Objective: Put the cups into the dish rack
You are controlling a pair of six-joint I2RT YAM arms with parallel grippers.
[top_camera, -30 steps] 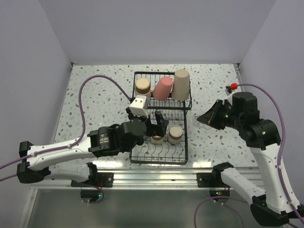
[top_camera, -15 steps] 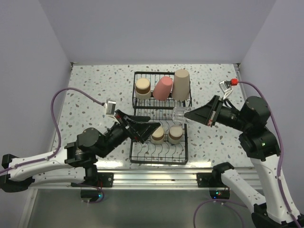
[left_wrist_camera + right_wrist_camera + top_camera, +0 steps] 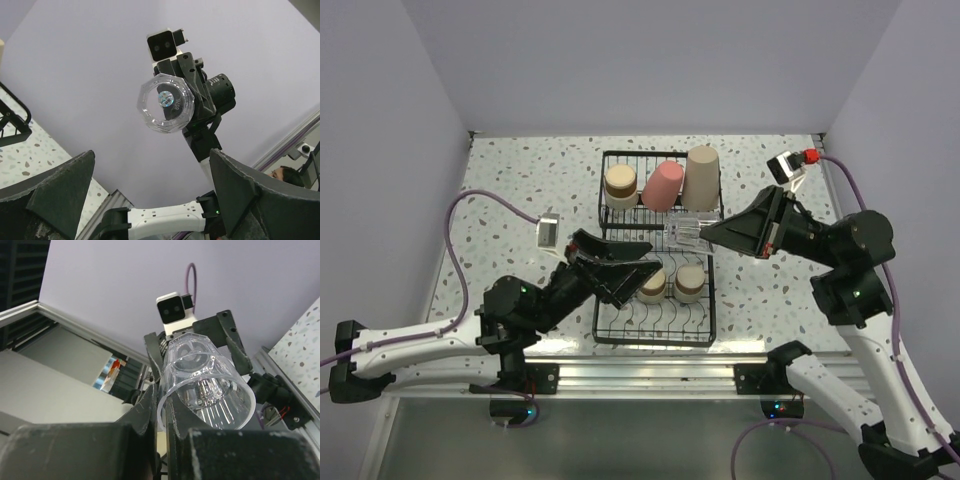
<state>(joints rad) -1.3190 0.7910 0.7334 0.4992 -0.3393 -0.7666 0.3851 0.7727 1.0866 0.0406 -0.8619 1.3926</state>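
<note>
The black wire dish rack stands mid-table. Its raised basket holds a short tan cup, the pink cup and the tall beige cup. Two more tan cups sit on the lower tines. My right gripper is shut on the wall of the clear glass, holding it sideways above the rack's middle. My left gripper is open and empty, raised at the rack's left side, facing the glass. The lavender cup is out of view.
The speckled table has lavender walls at the back and on both sides. A metal rail runs along the near edge by the arm bases. Purple cables loop over the left part of the table.
My left gripper drew back from the lower tines, leaving a tan cup there, and now points upward, open. My right arm swung in over the rack with the clear glass.
</note>
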